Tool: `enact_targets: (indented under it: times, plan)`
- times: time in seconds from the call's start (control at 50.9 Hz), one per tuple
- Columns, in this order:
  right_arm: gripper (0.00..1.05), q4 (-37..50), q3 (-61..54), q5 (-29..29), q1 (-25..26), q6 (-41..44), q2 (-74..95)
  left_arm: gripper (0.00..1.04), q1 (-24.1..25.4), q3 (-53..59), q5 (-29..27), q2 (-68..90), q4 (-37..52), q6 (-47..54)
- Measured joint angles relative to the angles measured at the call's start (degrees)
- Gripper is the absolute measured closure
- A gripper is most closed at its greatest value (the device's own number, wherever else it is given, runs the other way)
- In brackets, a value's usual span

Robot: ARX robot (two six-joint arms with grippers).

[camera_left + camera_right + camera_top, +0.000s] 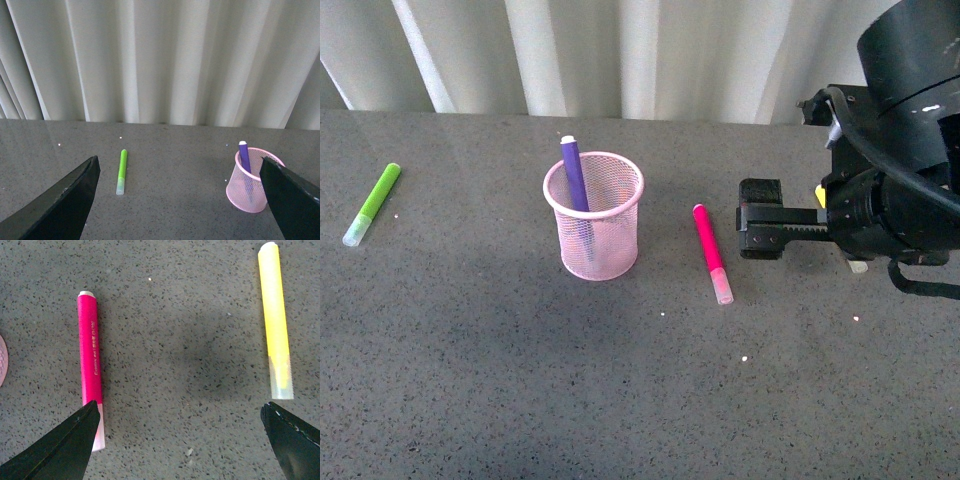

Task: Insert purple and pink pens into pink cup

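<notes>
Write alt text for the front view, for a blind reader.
A pink mesh cup stands in the middle with the purple pen leaning inside it. The pink pen lies on the grey table to the cup's right, with the right gripper just beyond it; a green marker lies far left.

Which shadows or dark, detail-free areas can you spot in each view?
Front view: faint diffuse shadow by the pink cup; right wrist view: a blurry dark patch on the table between pink pen and yellow marker; left wrist view: pincer fingers are featureless black.
</notes>
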State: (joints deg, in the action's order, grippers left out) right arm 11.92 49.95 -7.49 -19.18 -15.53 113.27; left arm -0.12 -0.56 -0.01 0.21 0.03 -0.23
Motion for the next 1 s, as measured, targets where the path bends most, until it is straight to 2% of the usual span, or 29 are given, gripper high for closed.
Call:
enact_targets:
  times: [0.668,1.002]
  plan:
    - [0.07,-4.11,17.09,-3.17,-4.44,-1.81,14.14,0.07,0.00,0.00,-0.02,0.00,0.00,0.00]
    - [0.07,-5.49,20.79,-4.26,-5.01,-2.54,18.29,0.07,0.00,0.00,-0.02,0.00,0.00,0.00]
